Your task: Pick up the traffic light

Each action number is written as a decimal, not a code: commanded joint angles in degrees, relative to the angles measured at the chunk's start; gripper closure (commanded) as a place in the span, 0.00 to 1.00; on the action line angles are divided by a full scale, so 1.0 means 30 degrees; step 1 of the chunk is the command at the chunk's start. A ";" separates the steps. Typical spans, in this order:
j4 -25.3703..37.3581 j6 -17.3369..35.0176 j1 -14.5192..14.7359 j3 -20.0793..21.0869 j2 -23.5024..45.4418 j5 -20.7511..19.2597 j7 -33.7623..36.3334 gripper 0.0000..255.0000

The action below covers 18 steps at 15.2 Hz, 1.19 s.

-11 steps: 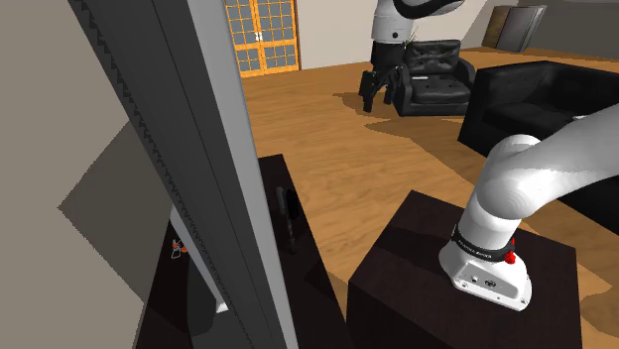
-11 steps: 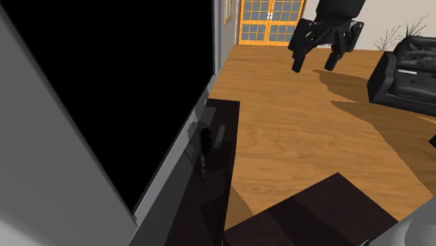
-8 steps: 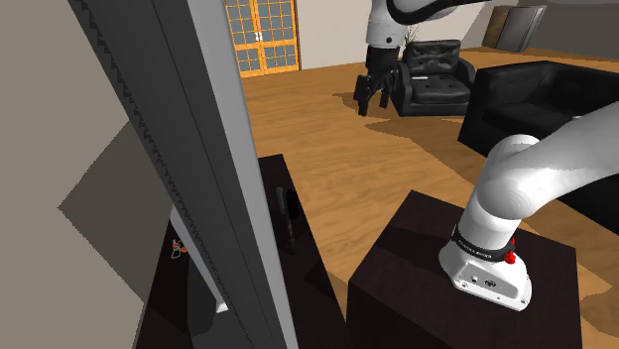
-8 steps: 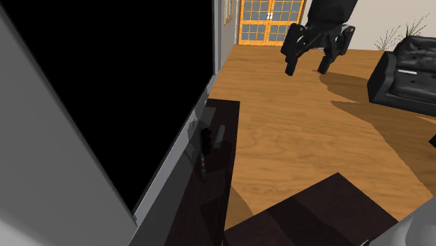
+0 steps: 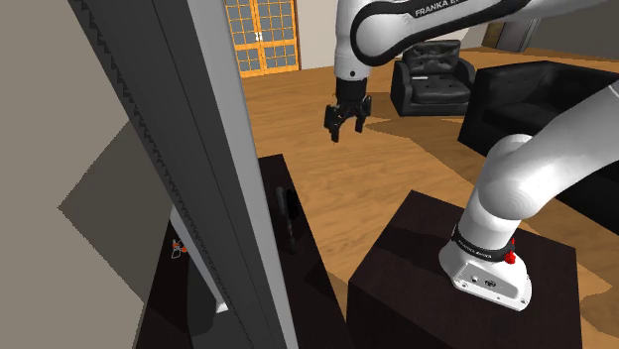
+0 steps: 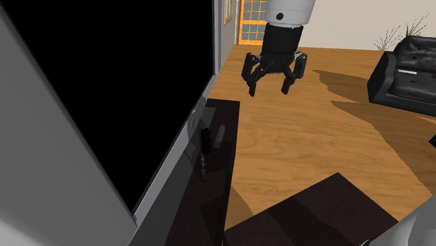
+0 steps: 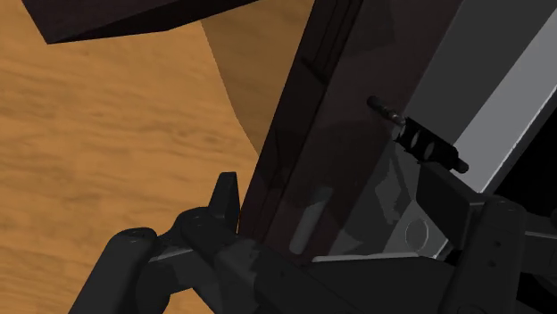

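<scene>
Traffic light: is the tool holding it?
No, the traffic light rests on the dark table, and the open tool hangs in the air apart from it.

"FRANKA" stands in dark letters on the arm's white upper link (image 5: 422,15); the following letters are cut off. Print on the base ring (image 5: 483,251) is too small to read.

A home living room: black armchair (image 5: 441,79), sofa (image 5: 526,99), wooden floor (image 5: 327,188).

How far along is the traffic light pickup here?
Done: nothing; the traffic light rests untouched on the dark table. In hand: the gripper hangs open and empty, high and apart from it. Left: reaching it, closing on it, lifting.
</scene>
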 commanded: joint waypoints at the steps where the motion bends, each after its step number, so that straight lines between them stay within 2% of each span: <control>1: 0.0139 0.1106 0.0149 0.0750 0.1281 0.0201 0.1048 0.00; 8: 0.1453 0.4007 0.0357 0.2908 0.5767 -0.0049 0.4523 0.00; 16: 0.4600 0.6212 0.0751 0.4492 1.1787 -0.2201 0.9069 0.00; 18: 0.4584 0.6488 0.0809 0.4473 1.2076 -0.2336 0.9224 0.00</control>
